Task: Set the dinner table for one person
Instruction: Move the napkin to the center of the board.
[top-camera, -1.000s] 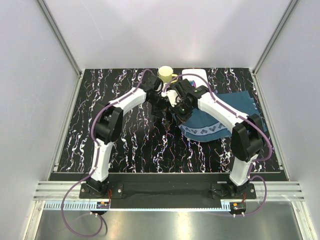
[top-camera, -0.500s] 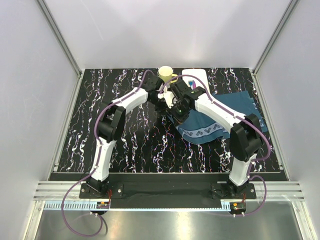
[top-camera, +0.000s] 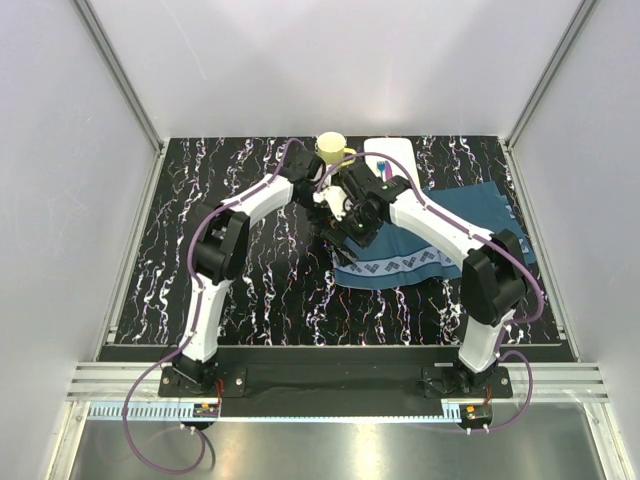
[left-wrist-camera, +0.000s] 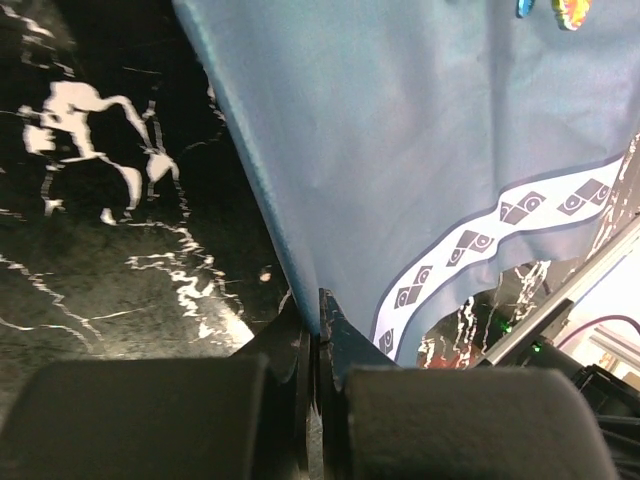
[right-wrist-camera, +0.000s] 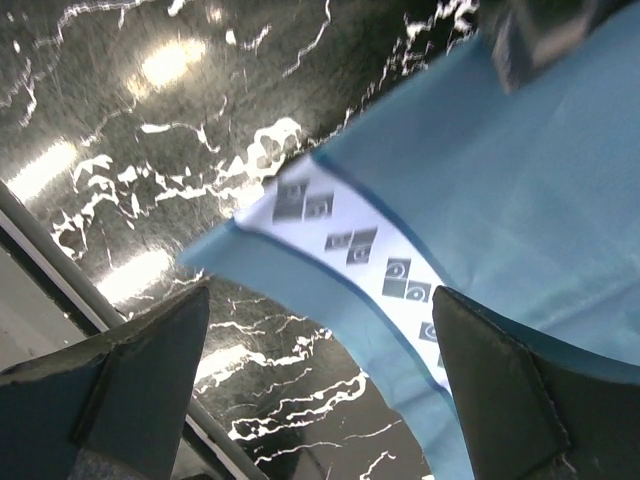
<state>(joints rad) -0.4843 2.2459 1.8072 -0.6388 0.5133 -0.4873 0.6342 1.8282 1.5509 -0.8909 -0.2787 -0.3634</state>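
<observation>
The dark blue placemat with a patterned white border lies on the right half of the black marbled dinner table. My left gripper is shut on the placemat's left edge; in the left wrist view the cloth rises out of the closed jaws. My right gripper hovers just beside it, open. In the right wrist view the placemat's bordered corner hangs free between the wide-apart fingers, above the table.
A pale yellow cup stands at the table's far edge. Beside it is a white plate with colourful cutlery, partly behind the right arm. The two arms meet closely at the middle. White walls enclose the table.
The left gripper has shut on the placemat's edge. The right gripper has opened and let the cloth go. The placemat's bordered corner has moved left.
</observation>
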